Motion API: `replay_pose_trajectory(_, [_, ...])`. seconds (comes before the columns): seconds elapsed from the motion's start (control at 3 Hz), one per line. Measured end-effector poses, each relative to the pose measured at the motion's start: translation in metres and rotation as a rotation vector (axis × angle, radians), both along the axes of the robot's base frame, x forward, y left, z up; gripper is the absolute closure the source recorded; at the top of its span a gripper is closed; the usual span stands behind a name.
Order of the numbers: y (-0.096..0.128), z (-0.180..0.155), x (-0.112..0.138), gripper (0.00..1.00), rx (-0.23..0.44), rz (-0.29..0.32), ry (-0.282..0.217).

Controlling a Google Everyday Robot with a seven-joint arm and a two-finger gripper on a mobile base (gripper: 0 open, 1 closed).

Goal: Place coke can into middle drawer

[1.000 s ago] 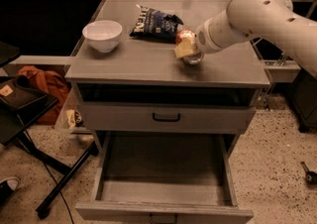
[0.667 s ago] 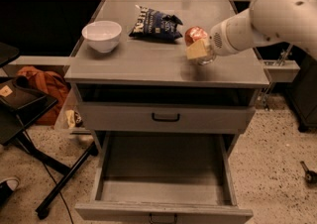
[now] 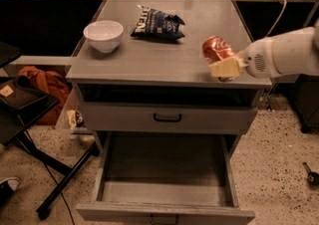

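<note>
The coke can (image 3: 217, 49) is red with white lettering and is held tilted above the cabinet top's front right corner. My gripper (image 3: 225, 64) is shut on the coke can, reaching in from the right on a white arm. The middle drawer (image 3: 164, 171) is pulled wide open below, with a bare grey floor and a small dark handle at its front edge. The can is above and to the right of the drawer's opening.
A white bowl (image 3: 103, 35) and a dark blue chip bag (image 3: 157, 22) sit on the cabinet top (image 3: 149, 59). The shut upper drawer front (image 3: 167, 118) has a black handle. A black stand (image 3: 30, 119) and orange cloth (image 3: 42, 82) lie at the left on the floor.
My gripper has carried the coke can to the right and toward the front edge of the cabinet top, lifting it off the surface. The arm has drawn back to the right.
</note>
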State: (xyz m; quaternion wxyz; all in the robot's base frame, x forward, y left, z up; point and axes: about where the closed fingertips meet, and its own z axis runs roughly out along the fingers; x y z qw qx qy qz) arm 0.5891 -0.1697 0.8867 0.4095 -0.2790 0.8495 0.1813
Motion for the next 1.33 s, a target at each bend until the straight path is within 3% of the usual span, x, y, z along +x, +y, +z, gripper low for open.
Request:
replay_pose_trajectory(0.33, [-0.020, -0.004, -0.044, 1.00, 0.010, 0.074, -0.026])
replay_pose_trajectory(0.67, [-0.034, -0.025, -0.084, 1.00, 0.028, 0.183, -0.001])
replay_pose_trajectory(1.0, [-0.040, -0.082, -0.112, 1.00, 0.025, 0.250, 0.132])
replay_pose_trajectory(1.33, [-0.036, -0.169, -0.128, 1.00, 0.031, 0.207, 0.366])
